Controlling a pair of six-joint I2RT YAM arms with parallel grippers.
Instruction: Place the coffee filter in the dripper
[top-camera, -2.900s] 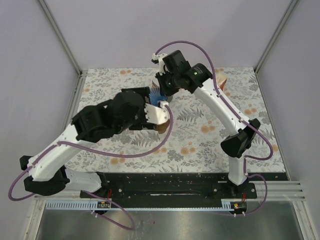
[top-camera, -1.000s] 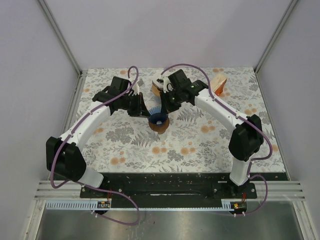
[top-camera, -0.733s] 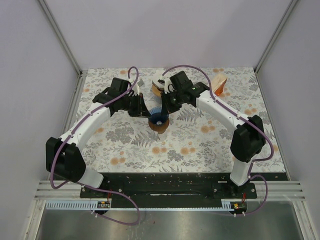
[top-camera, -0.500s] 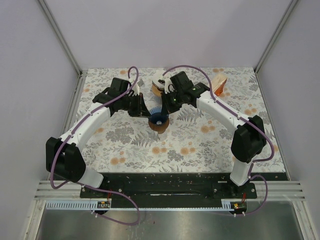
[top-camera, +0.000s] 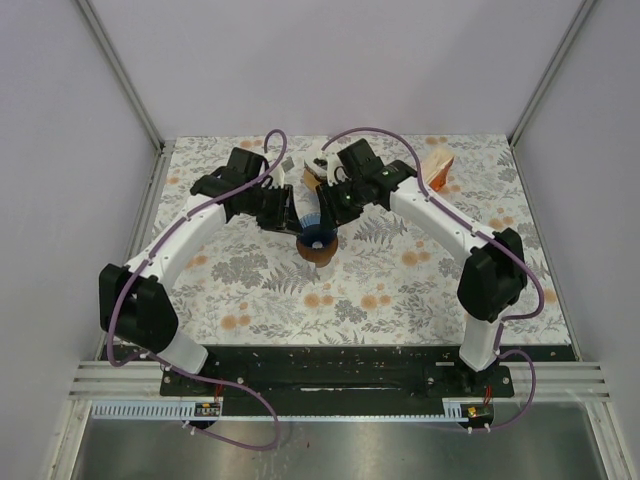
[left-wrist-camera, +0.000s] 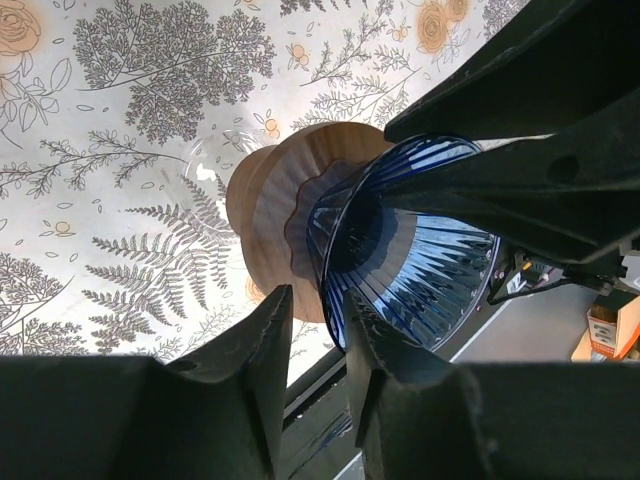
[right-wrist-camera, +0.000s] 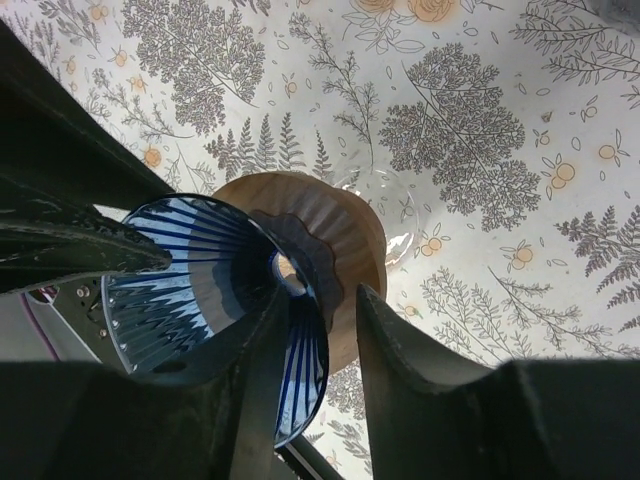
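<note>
The dripper (top-camera: 318, 238) is a blue ribbed glass cone (left-wrist-camera: 430, 260) on a round wooden collar (left-wrist-camera: 265, 210), standing mid-table. My left gripper (top-camera: 297, 214) is at its left rim and my right gripper (top-camera: 323, 211) at its back rim. In the left wrist view the jaws (left-wrist-camera: 318, 300) stand apart, the blue rim against the inner finger. In the right wrist view the jaws (right-wrist-camera: 322, 295) straddle the cone wall (right-wrist-camera: 190, 270) with slack, one finger inside. A tan patch shows inside the cone; I cannot tell whether it is the coffee filter.
A brown and white object (top-camera: 313, 178) sits just behind the right gripper. An orange-tan object (top-camera: 437, 165) lies at the back right of the flowered tablecloth (top-camera: 400, 280). Grey walls and metal posts close in the table on three sides.
Both pairs of jaws have widened at the dripper's rim. The left arm has shifted slightly up and right. The dripper has stayed in place.
</note>
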